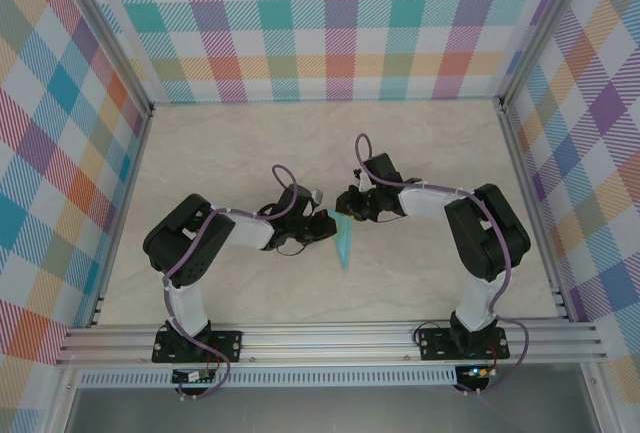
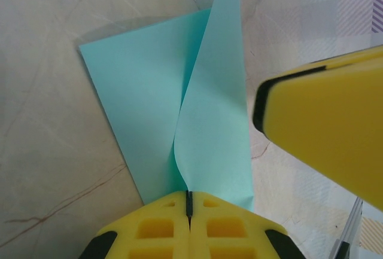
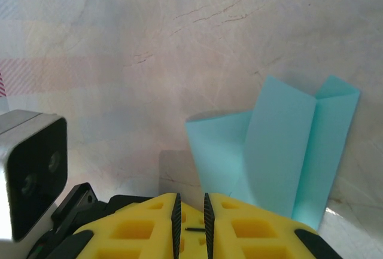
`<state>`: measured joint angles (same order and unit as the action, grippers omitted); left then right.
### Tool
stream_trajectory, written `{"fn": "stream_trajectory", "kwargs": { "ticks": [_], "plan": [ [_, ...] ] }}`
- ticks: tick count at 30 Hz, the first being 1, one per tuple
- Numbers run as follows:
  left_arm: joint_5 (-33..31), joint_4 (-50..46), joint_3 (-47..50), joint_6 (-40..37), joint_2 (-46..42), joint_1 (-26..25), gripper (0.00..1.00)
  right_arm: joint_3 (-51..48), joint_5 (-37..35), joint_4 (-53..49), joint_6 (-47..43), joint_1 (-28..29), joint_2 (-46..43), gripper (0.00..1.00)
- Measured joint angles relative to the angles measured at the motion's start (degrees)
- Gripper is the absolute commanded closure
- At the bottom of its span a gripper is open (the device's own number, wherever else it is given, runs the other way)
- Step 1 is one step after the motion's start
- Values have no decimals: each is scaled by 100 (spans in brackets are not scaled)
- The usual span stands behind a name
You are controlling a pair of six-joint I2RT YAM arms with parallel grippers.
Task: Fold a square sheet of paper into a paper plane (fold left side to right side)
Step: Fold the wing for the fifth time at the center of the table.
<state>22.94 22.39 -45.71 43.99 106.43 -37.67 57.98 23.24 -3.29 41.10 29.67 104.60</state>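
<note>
**Fold-over step, midway**

Table (image 1: 250, 143) with both arms meeting at centre frame in the top view; the left arm (image 1: 190, 238) reaches from lower left, the right arm (image 1: 480, 228) from lower right. The paper plane (image 1: 345, 243) lies on the table just below the two wrists, already a tapered turquoise wedge. In the left wrist view one panel lies flat while a second flap stands raised and curling. The left gripper (image 2: 188, 202) is clenched on that flap's near edge. The right gripper (image 3: 191, 202) sits beside the paper, its jaws parted by a narrow gap, grasping nothing. Judged unfinished: the flap must yet be laid across and creased.
</note>
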Motion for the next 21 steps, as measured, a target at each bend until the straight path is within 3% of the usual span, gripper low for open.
{"fn": "stream_trajectory", "kwargs": {
  "ticks": [21],
  "plan": [
    [-4,-142,-70,-63,0,0,100,162,-348,-662,-459,0,210,80]
  ]
}}
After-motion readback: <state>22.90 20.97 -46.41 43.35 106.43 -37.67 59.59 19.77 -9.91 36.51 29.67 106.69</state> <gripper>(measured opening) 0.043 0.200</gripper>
